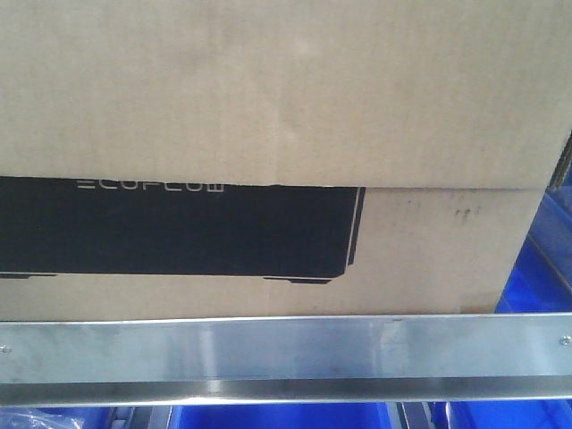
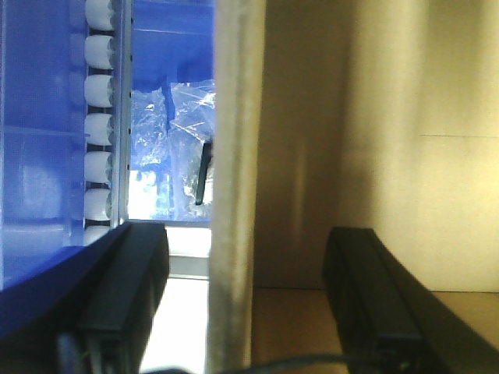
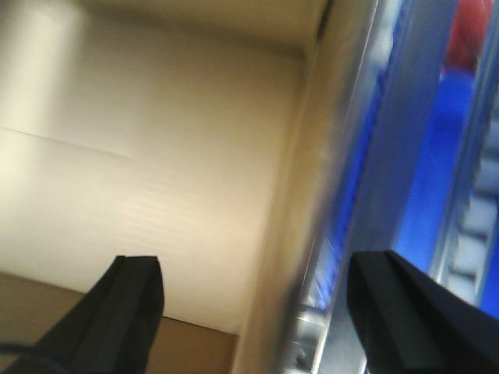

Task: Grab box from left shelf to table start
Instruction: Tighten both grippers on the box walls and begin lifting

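The box (image 1: 268, 89) is sitting on the shelf (image 1: 286, 349), filling the upper front view, while the left gripper (image 2: 249, 238) and right gripper (image 3: 257, 269) are both gaping wide, each apparently straddling one upright box wall that is running through its frame's middle, neither arm nearer.

The left hand (image 2: 249, 235), a black two-fingered parallel clamp, stands with its jaws spread wide. Its flat matte fingers (image 2: 129, 288) rise from the lower edge of the left wrist view, one at each side, tips roughly level. The right hand (image 3: 257, 269), of the same black build, is spread about as wide, its blunt fingertips (image 3: 136, 273) squared off and level with each other.
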